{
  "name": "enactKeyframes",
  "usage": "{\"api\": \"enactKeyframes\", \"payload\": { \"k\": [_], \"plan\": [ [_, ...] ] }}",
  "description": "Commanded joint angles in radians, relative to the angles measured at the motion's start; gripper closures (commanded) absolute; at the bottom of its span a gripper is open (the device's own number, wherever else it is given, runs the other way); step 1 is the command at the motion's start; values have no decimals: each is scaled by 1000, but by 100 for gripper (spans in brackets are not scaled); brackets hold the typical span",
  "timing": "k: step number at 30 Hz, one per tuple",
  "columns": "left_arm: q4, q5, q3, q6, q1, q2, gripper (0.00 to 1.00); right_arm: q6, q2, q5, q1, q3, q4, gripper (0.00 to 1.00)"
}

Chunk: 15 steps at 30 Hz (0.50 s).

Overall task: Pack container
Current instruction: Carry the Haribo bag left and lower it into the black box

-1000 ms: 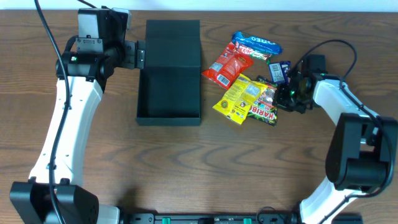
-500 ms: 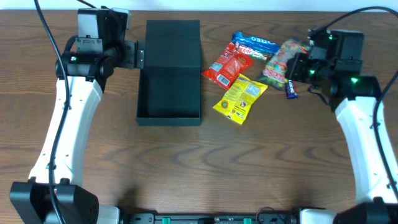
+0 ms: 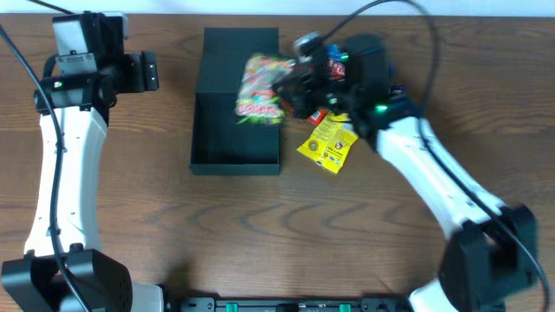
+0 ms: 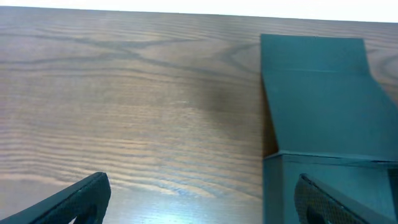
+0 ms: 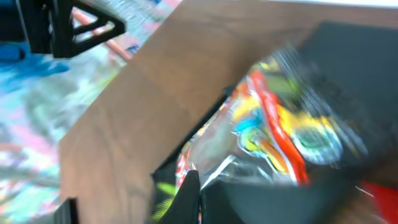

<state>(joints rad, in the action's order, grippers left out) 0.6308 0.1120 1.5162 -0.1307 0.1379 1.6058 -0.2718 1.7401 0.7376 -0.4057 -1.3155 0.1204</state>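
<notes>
A brown wood-grain table [image 3: 156, 199] fills the overhead view, and the container [image 3: 234, 143] lies on it as a dark, shallow rectangular box. Its mouth faces up. Its flap lid [image 3: 227, 48] is folded back flat on the table at the container's far end.

The right gripper [image 3: 286, 94] reaches in from the container's right side. Its jaws are pinched tight on a colourful sweets packet [image 3: 260, 91]. The packet hangs over the container's far right part, across the line where the flap meets the tray. Motion blur hides whether it touches the container. From the right wrist the packet is a smear of red, yellow and green against the dark box.

The left gripper [image 3: 149, 72] hovers to the left of the container, level with the flap and apart from it. Its jaws are spread wide and grip nothing. From the left wrist bare table and the container's left edge lie between the 2 finger tips, and the container's flap rises at the right of that view.

1 yellow packet [image 3: 328, 144] lies on the table just beside the container's right wall, partly under the right arm.
</notes>
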Motion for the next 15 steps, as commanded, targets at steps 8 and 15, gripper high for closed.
{"api": "enactKeyframes", "payload": {
  "k": [8,15],
  "plan": [
    [-11,17,5,3,68,10,4,-102,183,154,-111,-13,-135,99],
    [-10,20,5,4,69,10,5,-117,236,150,-146,-13,-140,99]
  ]
}}
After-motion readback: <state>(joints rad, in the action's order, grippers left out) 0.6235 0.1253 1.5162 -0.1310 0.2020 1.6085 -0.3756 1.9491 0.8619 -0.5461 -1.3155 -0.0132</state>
